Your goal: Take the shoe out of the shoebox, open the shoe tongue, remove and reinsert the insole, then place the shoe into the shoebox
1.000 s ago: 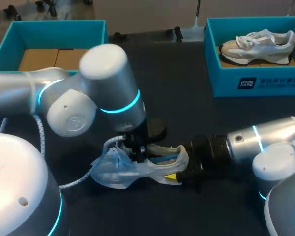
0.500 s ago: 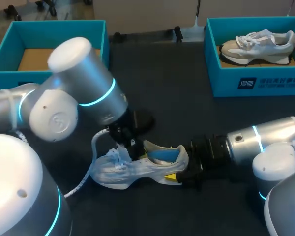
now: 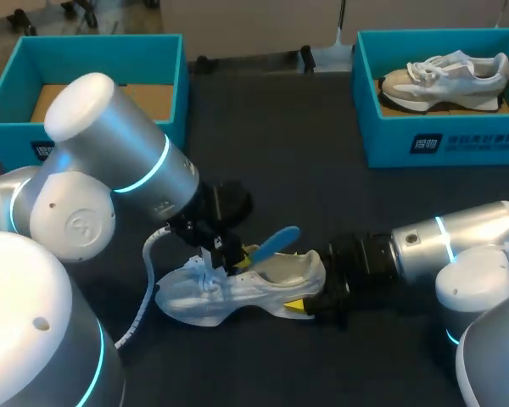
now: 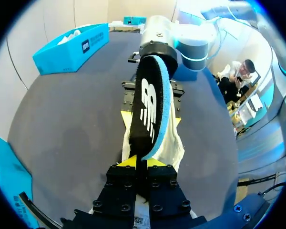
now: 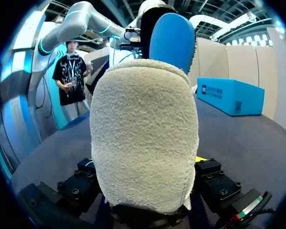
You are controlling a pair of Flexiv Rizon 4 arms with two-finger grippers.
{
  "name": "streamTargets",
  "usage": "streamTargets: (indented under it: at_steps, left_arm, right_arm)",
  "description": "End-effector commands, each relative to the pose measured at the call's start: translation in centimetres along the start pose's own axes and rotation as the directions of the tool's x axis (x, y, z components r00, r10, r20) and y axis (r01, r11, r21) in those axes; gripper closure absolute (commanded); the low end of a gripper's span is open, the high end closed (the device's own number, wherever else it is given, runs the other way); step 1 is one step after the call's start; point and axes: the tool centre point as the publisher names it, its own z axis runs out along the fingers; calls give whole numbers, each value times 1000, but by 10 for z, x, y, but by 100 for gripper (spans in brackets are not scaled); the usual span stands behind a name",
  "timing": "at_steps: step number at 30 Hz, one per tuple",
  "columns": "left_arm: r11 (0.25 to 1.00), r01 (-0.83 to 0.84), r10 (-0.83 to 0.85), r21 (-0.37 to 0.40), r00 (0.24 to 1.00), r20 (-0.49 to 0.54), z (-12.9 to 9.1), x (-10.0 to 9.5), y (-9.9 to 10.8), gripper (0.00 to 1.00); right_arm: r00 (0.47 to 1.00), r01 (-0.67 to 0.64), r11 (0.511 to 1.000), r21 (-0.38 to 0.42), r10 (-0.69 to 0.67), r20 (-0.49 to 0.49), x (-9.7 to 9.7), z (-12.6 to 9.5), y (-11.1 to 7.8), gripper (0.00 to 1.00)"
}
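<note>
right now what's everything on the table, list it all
white shoe: one, white, near middle of the table
insole: one, black top, blue underside, lifted partly out of the white shoe
left shoebox: one, teal, far left, brown cardboard inside
right shoebox: one, teal, far right
grey-white sneaker: one, inside the right shoebox
table: one, dark
left gripper: shut on the insole
right gripper: shut on the white shoe's heel

left claw [image 3: 236,253] pinched tight, right claw [image 3: 312,292] clamped, both low
</note>
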Motion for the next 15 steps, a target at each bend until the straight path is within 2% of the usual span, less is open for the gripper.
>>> streamTargets:
  at_steps: [1, 13, 14, 15]
  left_arm:
    - [999, -11, 12, -42, 1000, 20, 8, 2, -16, 100]
    - [991, -49, 62, -128, 993, 99, 20, -5, -45, 100]
    - [989, -52, 67, -136, 992, 107, 21, -5, -46, 96]
    - [988, -57, 73, -144, 992, 107, 23, -5, -48, 85]
  right_arm:
    - [1000, -1, 1000, 7, 1, 0, 2, 1, 1, 100]
    - [1000, -1, 1000, 7, 1, 0, 2, 1, 1, 100]
    - [1000, -1, 1000, 7, 1, 0, 2, 1, 1, 100]
    - [1000, -1, 1000, 7, 1, 0, 2, 1, 1, 100]
